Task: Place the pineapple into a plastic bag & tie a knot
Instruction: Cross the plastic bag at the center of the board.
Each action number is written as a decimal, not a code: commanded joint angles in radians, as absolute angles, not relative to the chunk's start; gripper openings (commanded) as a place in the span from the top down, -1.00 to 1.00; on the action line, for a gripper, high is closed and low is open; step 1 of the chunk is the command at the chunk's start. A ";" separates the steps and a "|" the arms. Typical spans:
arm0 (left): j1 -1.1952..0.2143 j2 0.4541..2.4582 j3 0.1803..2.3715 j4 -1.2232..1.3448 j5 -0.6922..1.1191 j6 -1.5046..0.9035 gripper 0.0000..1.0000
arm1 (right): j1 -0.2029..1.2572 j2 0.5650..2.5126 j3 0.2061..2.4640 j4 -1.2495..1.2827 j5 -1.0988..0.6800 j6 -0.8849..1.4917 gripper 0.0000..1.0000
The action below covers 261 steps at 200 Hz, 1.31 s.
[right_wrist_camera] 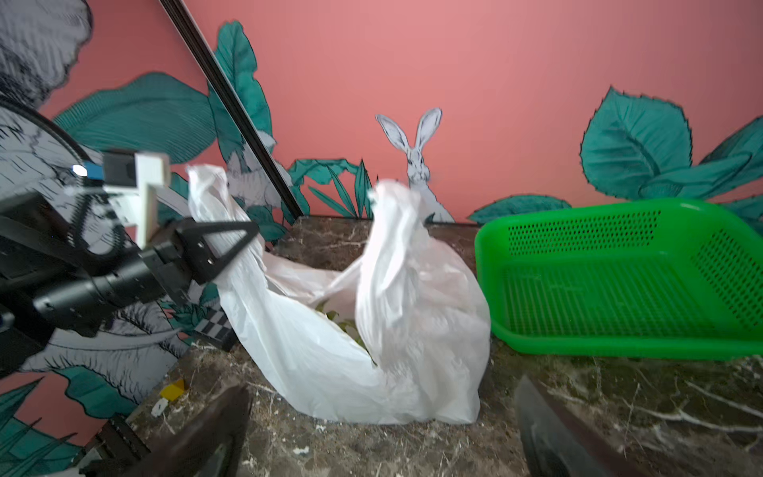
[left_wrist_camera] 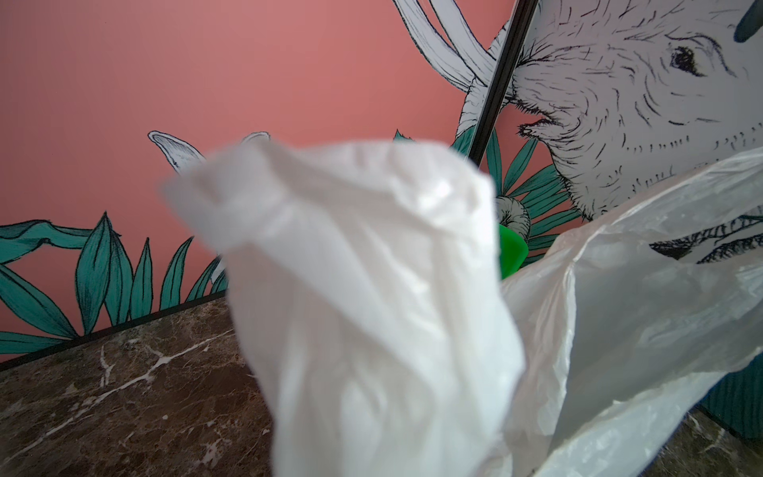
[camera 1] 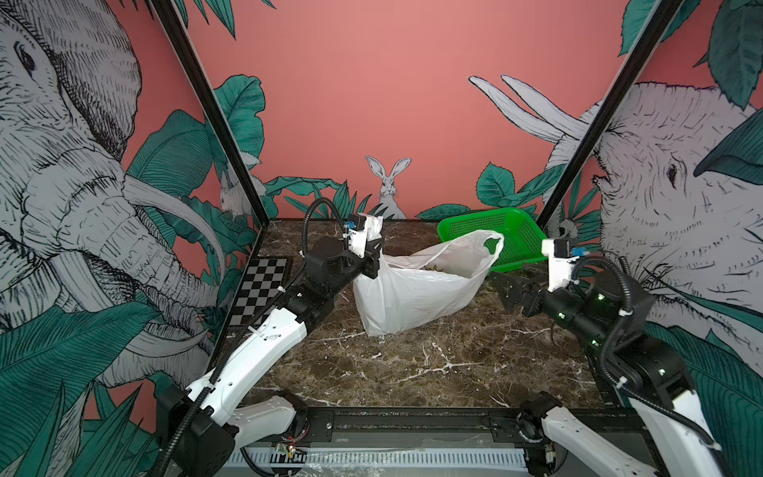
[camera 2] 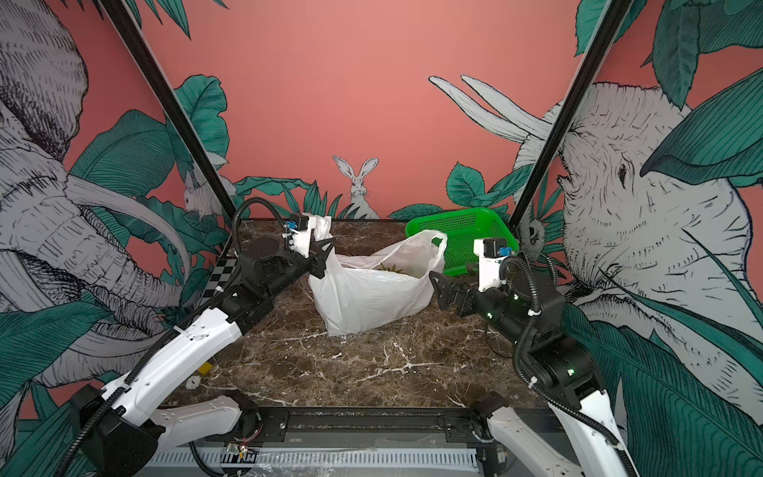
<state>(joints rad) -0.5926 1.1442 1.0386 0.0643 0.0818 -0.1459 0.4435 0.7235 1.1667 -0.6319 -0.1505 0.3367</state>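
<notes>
white plastic bag [camera 1: 413,297] sits on the surface between the two hands, green pineapple leaves [right_wrist_camera: 330,318] showing inside. left hand [camera 1: 370,260] is clamped on one handle; right hand [camera 1: 503,294] gapes wide and empty just beside the other handle [camera 1: 491,243]. no knot yet; tying is left.

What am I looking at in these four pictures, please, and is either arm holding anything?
These are two white-and-black robot arms with pincer grippers, at a brown marble table. Two pictures look down from overhead, nearly alike; two come from cameras on the wrists. On the table stand a thin white plastic bag, open, with green leaves inside, and a green mesh plastic basket behind it. The left gripper is shut on one bag handle; the right gripper is open and empty.
</notes>
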 commanded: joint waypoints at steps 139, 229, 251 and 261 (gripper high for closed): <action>-0.581 1.117 1.065 0.003 0.117 -0.133 1.00 | 0.198 1.138 1.056 -0.012 -0.592 0.367 -0.98; -0.581 1.138 1.080 0.009 0.141 -0.149 1.00 | 0.198 1.286 1.147 0.081 -0.773 0.426 -0.82; -0.581 1.146 1.088 0.007 0.148 -0.149 1.00 | 0.199 1.303 1.159 0.094 -0.764 0.433 -0.97; -0.581 1.147 1.091 0.009 0.149 -0.151 1.00 | 0.199 1.308 1.164 0.097 -0.753 0.431 -0.97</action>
<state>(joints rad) -0.5919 1.1461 1.0496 -0.0021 0.1337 -0.1467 0.2020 1.3033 1.1309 0.0223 -0.7277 0.4232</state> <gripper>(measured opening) 0.048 0.980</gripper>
